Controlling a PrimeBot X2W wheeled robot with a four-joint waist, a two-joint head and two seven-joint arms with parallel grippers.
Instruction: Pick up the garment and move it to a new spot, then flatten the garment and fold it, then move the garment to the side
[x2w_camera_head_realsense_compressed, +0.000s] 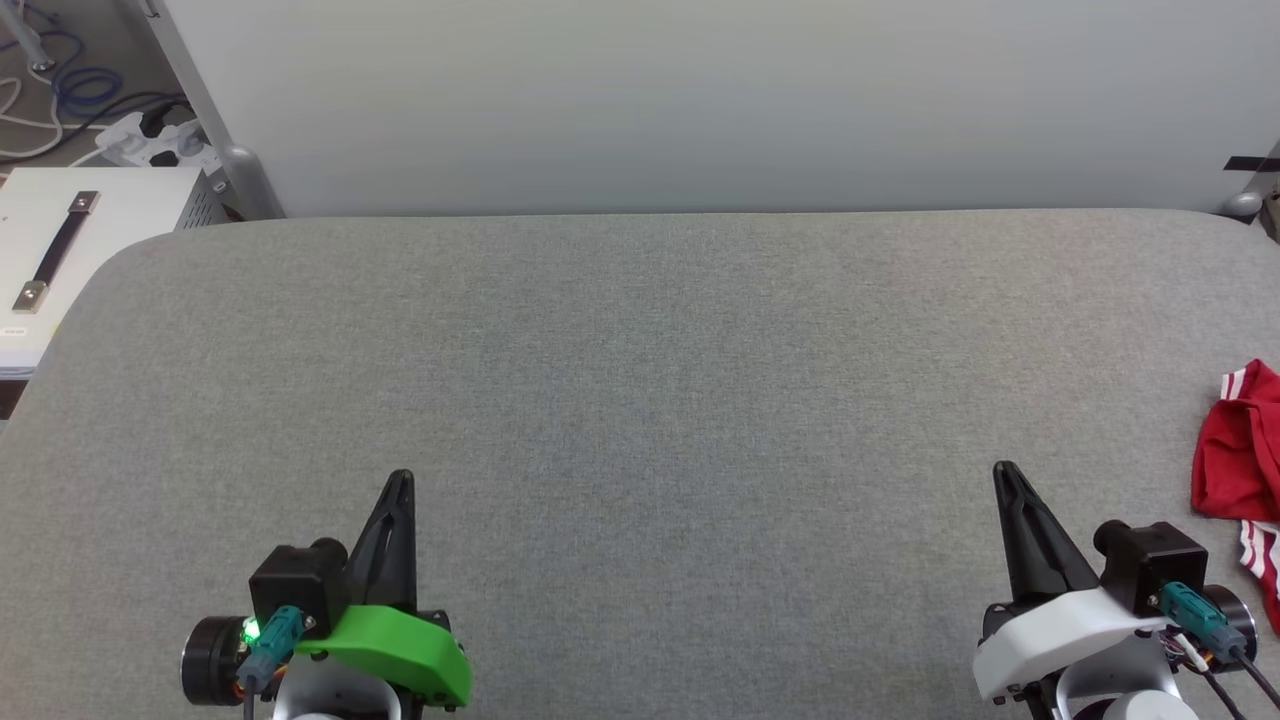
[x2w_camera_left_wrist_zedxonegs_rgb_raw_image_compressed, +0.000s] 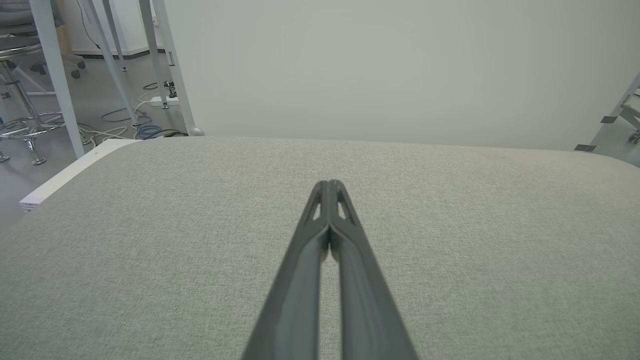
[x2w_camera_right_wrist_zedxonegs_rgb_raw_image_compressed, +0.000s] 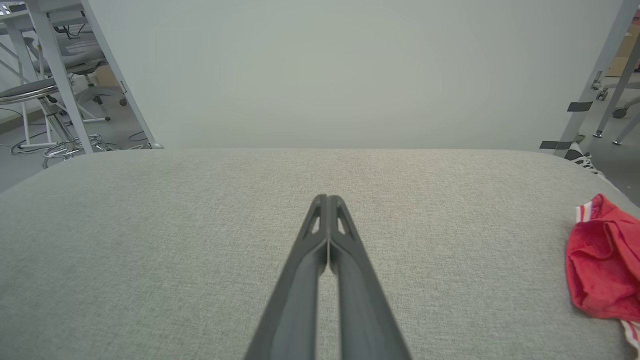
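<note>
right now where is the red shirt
The garment lies crumpled at the right edge of the grey table in the head view, right of the right gripper.

Black-fingered left tool (x2w_camera_head_realsense_compressed: 400, 480) wears a green shell, right tool (x2w_camera_head_realsense_compressed: 1003, 470) white.

Head camera: high, tilted forward and down over the grey table (x2w_camera_head_realsense_compressed: 640, 350), with the left gripper (x2w_camera_head_realsense_compressed: 399, 480) at the lower left of the view and the right gripper (x2w_camera_head_realsense_compressed: 1004, 472) at the lower right. Wrist cameras: low, close over the cloth, each sighting along its own fingers toward the pale wall (x2w_camera_left_wrist_zedxonegs_rgb_raw_image_compressed: 400, 70) behind the table's far edge. All three views share tabletop and wall; the head and right wrist views share the red garment (x2w_camera_head_realsense_compressed: 1235, 450) at their right edge.
</note>
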